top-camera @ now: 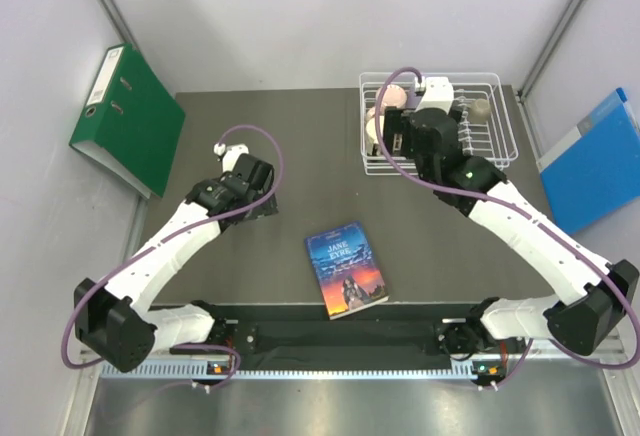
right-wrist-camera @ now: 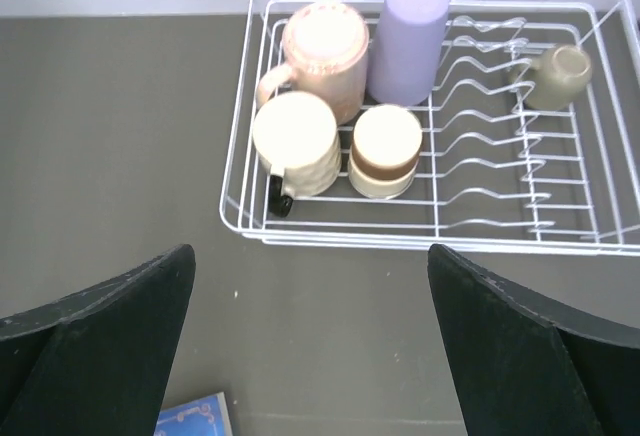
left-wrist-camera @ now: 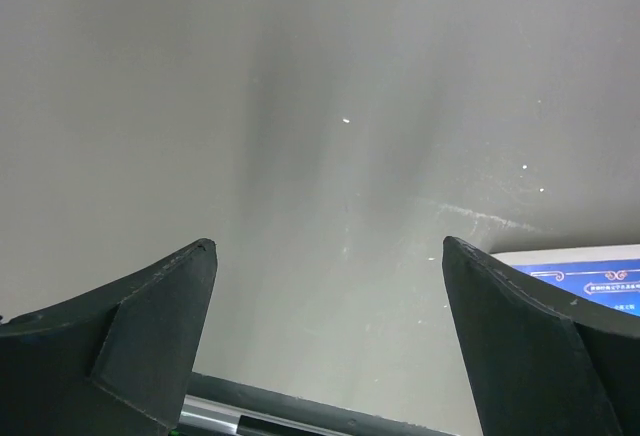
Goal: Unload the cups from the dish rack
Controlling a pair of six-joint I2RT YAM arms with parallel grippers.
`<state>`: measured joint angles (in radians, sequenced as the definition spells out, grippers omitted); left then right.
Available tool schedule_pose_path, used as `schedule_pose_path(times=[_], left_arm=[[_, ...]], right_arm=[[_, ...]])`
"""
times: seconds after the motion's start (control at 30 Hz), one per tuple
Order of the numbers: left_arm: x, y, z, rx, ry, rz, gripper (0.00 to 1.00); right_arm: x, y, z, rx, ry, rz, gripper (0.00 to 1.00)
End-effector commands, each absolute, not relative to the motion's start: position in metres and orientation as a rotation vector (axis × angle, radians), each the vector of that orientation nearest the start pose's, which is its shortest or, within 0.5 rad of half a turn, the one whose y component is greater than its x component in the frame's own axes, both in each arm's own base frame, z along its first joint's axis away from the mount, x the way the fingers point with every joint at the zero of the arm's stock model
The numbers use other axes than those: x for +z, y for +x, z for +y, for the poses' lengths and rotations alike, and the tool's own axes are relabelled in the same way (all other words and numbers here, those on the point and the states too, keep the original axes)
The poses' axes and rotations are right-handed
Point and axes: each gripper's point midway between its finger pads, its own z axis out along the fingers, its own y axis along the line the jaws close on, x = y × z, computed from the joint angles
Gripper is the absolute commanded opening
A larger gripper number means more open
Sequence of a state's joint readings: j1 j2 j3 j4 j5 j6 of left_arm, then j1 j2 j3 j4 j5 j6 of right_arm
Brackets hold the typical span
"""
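Note:
The white wire dish rack [right-wrist-camera: 400, 239] stands at the far right of the table [top-camera: 505, 146]. Several cups sit in it. At its left end a pale peach mug [right-wrist-camera: 325, 46] and a lilac tumbler [right-wrist-camera: 408, 36] stand upside down. In front of them are a cream mug with a dark handle [right-wrist-camera: 295, 141] and a cream cup with a brown band [right-wrist-camera: 387, 146]. A beige-olive mug [right-wrist-camera: 558, 74] lies among the prongs at the right. My right gripper [right-wrist-camera: 310, 251] hangs open and empty above the table, just short of the rack's near rim. My left gripper [left-wrist-camera: 327, 246] is open over bare table at the left [top-camera: 262, 201].
A paperback book [top-camera: 346, 268] lies in the middle near the front edge; its corner shows in both wrist views [right-wrist-camera: 190, 421] [left-wrist-camera: 590, 276]. A green binder [top-camera: 128, 116] leans against the left wall and a blue folder [top-camera: 595, 161] against the right wall.

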<state>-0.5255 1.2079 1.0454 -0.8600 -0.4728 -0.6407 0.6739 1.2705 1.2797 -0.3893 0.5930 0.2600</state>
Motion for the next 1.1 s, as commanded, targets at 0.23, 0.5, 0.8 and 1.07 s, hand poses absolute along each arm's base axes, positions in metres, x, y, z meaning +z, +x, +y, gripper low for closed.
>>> schedule_pose_path(times=[0.23, 0.5, 0.8, 1.07], left_arm=[[0.155, 0.27, -0.089, 0.105, -0.318, 2.399, 0.99], [0.153, 0.282, -0.1, 0.089, -0.296, 2.41, 0.99], [0.145, 0.281, -0.1, 0.109, -0.289, 2.442, 0.99], [0.139, 0.279, -0.108, 0.067, -0.284, 2.467, 0.99]], right_arm=[[0.343, 0.393, 0.187, 0.01, 0.003, 1.857, 1.0], [0.338, 0.41, 0.186, 0.001, 0.004, 1.885, 0.99], [0.321, 0.452, 0.135, 0.03, 0.275, 1.937, 1.0], [0.299, 0.494, 0.088, -0.091, 0.417, 1.964, 0.93]])
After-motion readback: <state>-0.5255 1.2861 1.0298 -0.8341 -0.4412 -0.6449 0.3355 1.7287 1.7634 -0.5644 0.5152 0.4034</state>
